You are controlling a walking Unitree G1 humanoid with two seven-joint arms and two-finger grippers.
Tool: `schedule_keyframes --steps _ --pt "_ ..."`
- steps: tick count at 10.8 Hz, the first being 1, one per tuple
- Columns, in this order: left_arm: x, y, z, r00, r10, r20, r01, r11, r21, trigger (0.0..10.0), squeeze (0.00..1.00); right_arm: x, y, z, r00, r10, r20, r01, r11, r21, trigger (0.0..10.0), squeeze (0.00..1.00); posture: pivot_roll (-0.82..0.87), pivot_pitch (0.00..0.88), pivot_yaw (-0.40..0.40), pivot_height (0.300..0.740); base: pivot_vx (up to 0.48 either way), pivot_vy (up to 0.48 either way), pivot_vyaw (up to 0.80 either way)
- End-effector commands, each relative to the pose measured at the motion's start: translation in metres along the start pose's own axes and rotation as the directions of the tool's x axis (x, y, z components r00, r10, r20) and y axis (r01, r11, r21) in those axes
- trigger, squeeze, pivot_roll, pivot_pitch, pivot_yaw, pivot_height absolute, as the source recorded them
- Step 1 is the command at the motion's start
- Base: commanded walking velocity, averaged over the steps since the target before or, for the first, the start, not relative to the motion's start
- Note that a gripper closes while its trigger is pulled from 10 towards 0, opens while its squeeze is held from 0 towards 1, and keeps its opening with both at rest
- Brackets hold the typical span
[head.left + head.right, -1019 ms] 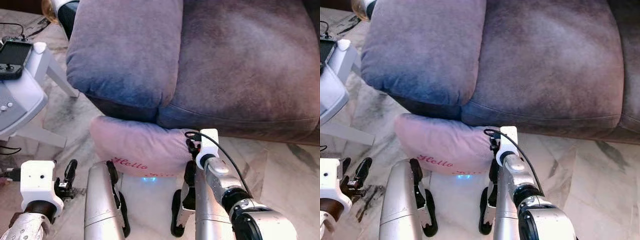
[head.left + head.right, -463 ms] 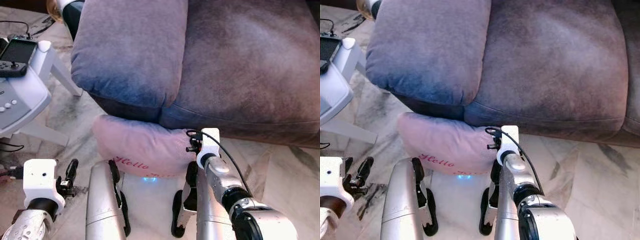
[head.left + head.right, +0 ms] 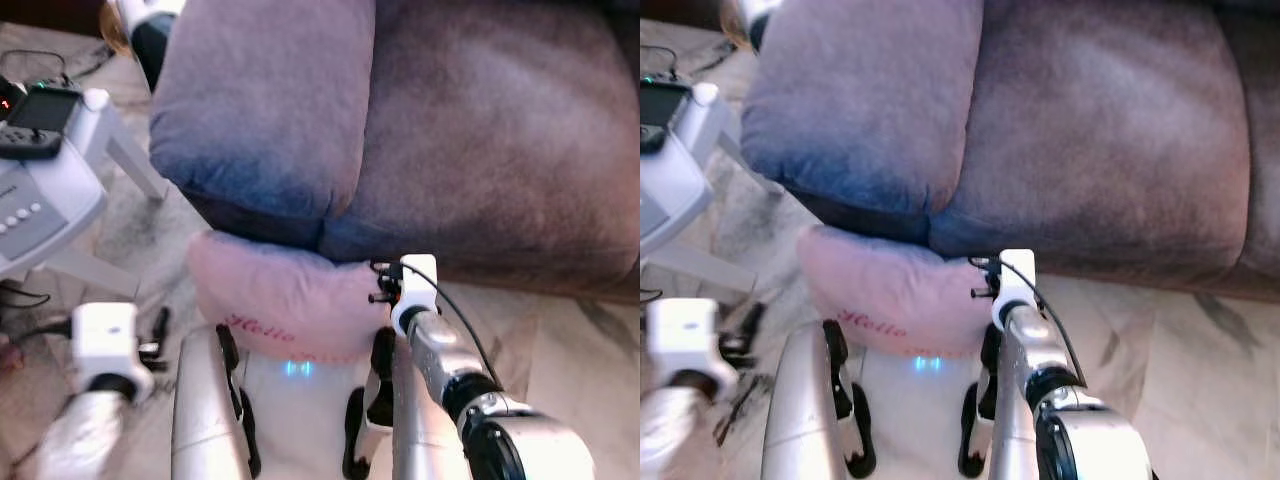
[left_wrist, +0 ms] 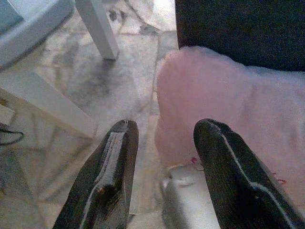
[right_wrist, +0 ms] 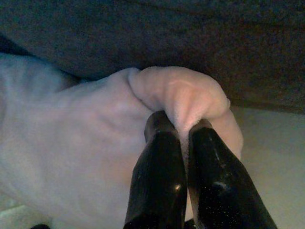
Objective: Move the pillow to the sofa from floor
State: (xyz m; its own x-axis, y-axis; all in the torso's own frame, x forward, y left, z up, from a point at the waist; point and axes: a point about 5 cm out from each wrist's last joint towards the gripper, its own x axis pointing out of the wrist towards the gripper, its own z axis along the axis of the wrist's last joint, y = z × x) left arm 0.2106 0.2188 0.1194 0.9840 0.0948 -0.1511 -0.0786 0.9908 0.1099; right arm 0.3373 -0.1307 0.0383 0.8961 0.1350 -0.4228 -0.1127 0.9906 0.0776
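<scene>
A pink pillow with red "Hello" lettering lies on the marble floor, pressed against the base of the purple-grey sofa. My right gripper is shut on the pillow's right corner, with a fold of pink fabric pinched between its black fingers. My left gripper is open, low on the left, its fingers pointing at the pillow's left end without touching it.
A white stand with a game controller on it and slanted legs is at the left. The sofa's wide armrest cushion overhangs the pillow. My own silver legs stand just in front of the pillow.
My left arm has swung in towards the pillow and shows blurred. The right gripper keeps its hold on the pillow corner. The camera has shifted slightly.
</scene>
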Motion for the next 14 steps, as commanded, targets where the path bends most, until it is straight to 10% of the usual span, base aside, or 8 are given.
schedule_keyframes --steps 1,6,14 --pt "-0.001 -0.002 -0.016 0.999 0.008 -0.047 -0.008 1.0 0.011 10.0 0.0 -0.004 -0.005 -0.012 1.0 -0.003 -0.021 0.003 1.0 -0.002 10.0 0.0 0.19 0.258 -0.077 0.54 0.0 0.0 0.0" --pt "0.045 -0.016 -0.026 1.0 -0.006 -0.021 0.005 0.999 -0.037 10.0 0.0 -0.012 -0.024 -0.027 0.998 -0.06 -0.034 0.06 0.998 0.015 10.0 0.0 0.16 0.113 -0.098 0.54 0.0 0.0 0.0" --pt "0.078 -0.023 -0.047 0.996 -0.048 -0.074 0.042 0.996 -0.079 10.0 0.0 -0.016 -0.035 -0.029 0.993 -0.115 -0.006 0.115 0.992 0.044 10.0 0.0 0.13 0.039 -0.045 0.54 0.0 0.0 0.0"
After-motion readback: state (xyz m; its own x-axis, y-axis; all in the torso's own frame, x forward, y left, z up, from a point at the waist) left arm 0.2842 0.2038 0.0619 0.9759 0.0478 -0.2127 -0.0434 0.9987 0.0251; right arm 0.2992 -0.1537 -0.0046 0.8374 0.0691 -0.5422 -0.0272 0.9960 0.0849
